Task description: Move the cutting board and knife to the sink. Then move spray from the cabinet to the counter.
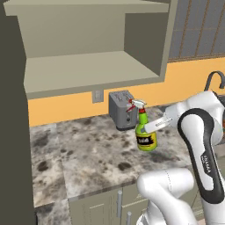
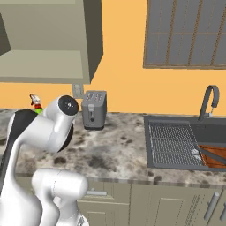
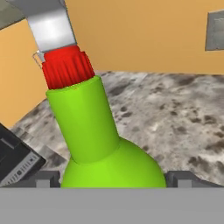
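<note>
On counter (image 1: 88, 154), spray (image 1: 146, 136) upright, toaster (image 1: 122, 110) just behind

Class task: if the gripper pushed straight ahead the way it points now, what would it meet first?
The spray: its green body sits between the open gripper fingers, right ahead. Past it would come the counter or wall, though depth is unclear.

The counter (image 1: 88, 149) lies open left of and in front of the spray bottle (image 1: 145, 132). A toaster (image 1: 121, 110) stands just behind the bottle, and the cabinet (image 1: 88, 74) hangs overhead.
</note>
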Tool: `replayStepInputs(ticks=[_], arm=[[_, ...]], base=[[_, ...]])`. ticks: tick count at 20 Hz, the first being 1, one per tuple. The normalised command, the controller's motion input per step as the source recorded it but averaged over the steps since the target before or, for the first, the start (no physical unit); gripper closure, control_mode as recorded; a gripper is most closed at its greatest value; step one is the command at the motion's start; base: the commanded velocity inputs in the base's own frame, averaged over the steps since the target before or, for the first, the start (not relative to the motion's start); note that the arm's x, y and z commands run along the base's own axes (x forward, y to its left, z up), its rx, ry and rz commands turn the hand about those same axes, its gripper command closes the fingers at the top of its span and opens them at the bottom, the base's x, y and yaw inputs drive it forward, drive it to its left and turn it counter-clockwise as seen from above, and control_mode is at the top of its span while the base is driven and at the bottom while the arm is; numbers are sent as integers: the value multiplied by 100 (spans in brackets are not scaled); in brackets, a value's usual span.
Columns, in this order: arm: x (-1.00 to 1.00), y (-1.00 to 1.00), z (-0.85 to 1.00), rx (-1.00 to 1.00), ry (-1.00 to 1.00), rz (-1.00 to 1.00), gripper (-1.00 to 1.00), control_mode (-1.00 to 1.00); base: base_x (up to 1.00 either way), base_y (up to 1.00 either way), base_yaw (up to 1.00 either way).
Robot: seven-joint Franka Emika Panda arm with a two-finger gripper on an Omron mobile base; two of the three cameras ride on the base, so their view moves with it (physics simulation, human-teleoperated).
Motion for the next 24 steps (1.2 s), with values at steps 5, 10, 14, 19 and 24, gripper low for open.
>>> replayStepInputs(ticks=[5, 10, 14, 19, 24], arm=[[45, 16, -48, 0, 0, 11, 100, -100], [43, 20, -50, 0, 0, 12, 100, -100], [38, 19, -41, 2, 0, 13, 100, -100], [31, 18, -32, 4, 0, 12, 100, -100], [22, 9, -33, 6, 0, 11, 100, -100]], base=[[0, 0, 0], [0, 0, 0], [0, 0, 0], [0, 0, 0], [0, 0, 0]])
